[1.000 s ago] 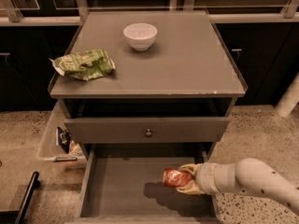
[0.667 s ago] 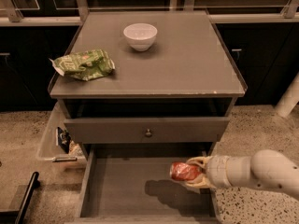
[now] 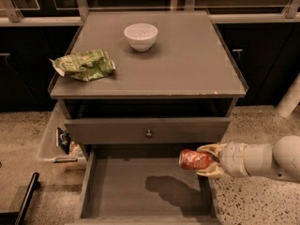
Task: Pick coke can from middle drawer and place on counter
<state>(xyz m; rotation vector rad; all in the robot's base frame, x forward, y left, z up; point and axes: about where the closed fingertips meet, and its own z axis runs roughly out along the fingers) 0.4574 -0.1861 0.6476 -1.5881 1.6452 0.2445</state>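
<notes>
The coke can [image 3: 193,159], red with silvery ends, lies sideways in my gripper [image 3: 205,160], which is shut on it. The gripper comes in from the right and holds the can in the air over the right side of the open middle drawer [image 3: 131,191]. The can's shadow falls on the bare drawer floor. The counter [image 3: 187,64] is the broad grey top above, higher than the can.
A white bowl [image 3: 140,35] stands at the back of the counter. A green snack bag [image 3: 84,64] lies at its left. The upper drawer front with a round knob [image 3: 148,133] is slightly open. A clear side bin [image 3: 58,142] holds small items at the left.
The gripper has lifted the can up off the drawer floor and a little to the right. The can's shadow now lies apart from it.
</notes>
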